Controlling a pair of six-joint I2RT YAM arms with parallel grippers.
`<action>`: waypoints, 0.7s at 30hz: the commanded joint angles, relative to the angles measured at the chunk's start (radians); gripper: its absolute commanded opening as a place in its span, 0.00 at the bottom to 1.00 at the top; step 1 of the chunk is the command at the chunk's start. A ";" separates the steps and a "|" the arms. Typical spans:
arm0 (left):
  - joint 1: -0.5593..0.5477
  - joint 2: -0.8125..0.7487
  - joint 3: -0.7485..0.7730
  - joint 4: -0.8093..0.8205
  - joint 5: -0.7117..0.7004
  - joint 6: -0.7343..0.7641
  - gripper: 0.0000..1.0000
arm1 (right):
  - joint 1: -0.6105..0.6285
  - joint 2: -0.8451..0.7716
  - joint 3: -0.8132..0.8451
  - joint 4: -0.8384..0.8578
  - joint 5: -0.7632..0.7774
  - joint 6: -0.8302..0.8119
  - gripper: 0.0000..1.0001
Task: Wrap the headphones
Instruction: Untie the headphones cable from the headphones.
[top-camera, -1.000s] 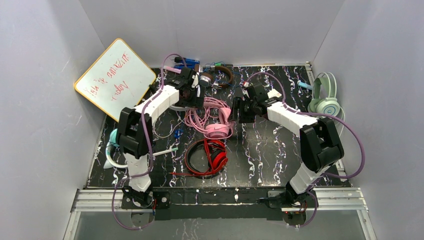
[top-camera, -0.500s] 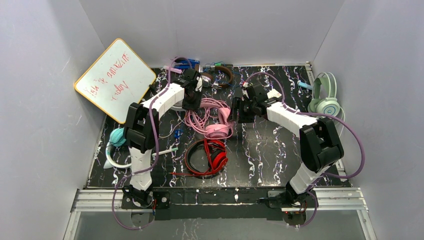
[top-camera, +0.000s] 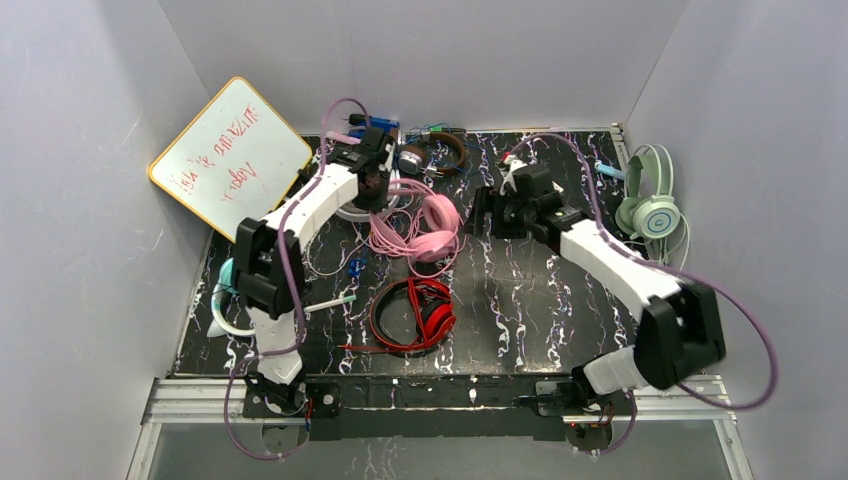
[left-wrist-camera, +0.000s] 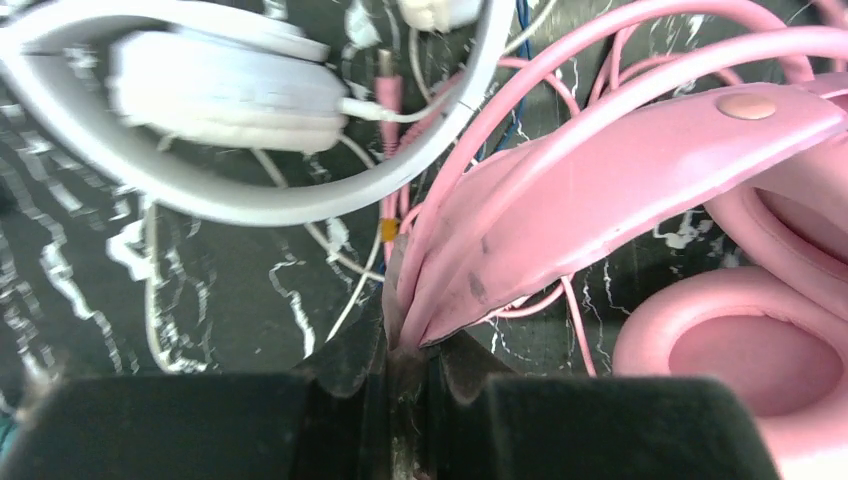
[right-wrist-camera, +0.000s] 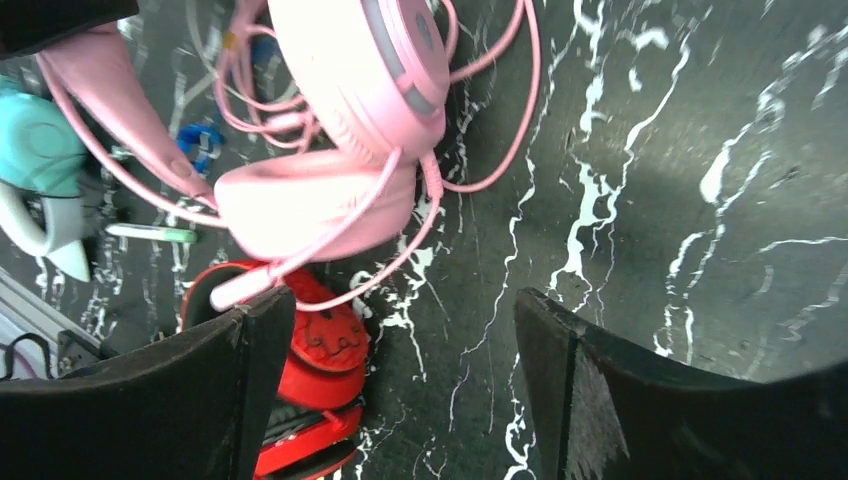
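The pink headphones (top-camera: 432, 217) lie mid-table with their cord (top-camera: 392, 238) looped in a tangle beside them. My left gripper (top-camera: 374, 190) is shut on the end of the pink headband (left-wrist-camera: 620, 170), which runs out from between the closed jaws at the left gripper (left-wrist-camera: 405, 345). My right gripper (top-camera: 480, 222) stands open just right of the pink cups, with only bare table between its fingers (right-wrist-camera: 250, 370). A pink ear cup (right-wrist-camera: 350, 70) and the red headphones (right-wrist-camera: 320, 350) show beyond the right gripper (right-wrist-camera: 400, 330).
Red headphones (top-camera: 415, 315) lie in front of the pink pair. White headphones (left-wrist-camera: 220, 90) sit under the left arm, teal ones (top-camera: 232, 275) at the left edge, brown ones (top-camera: 442, 152) at the back, and mint green ones (top-camera: 650, 200) at the right wall. A whiteboard (top-camera: 230, 155) leans back left.
My left gripper has shut on the pink headband. My right gripper has opened wider and risen beside the pink pair, which shifted towards the back. The right elbow swung outward.
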 joint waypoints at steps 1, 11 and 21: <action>0.010 -0.259 0.009 0.011 -0.097 -0.127 0.00 | -0.005 -0.195 -0.023 0.069 0.075 -0.041 0.88; 0.035 -0.617 0.033 -0.088 -0.125 -0.347 0.00 | -0.006 -0.542 -0.274 0.299 0.046 -0.056 0.88; 0.035 -0.785 -0.004 0.069 0.435 -0.721 0.00 | -0.006 -0.565 -0.359 0.587 -0.406 -0.050 0.89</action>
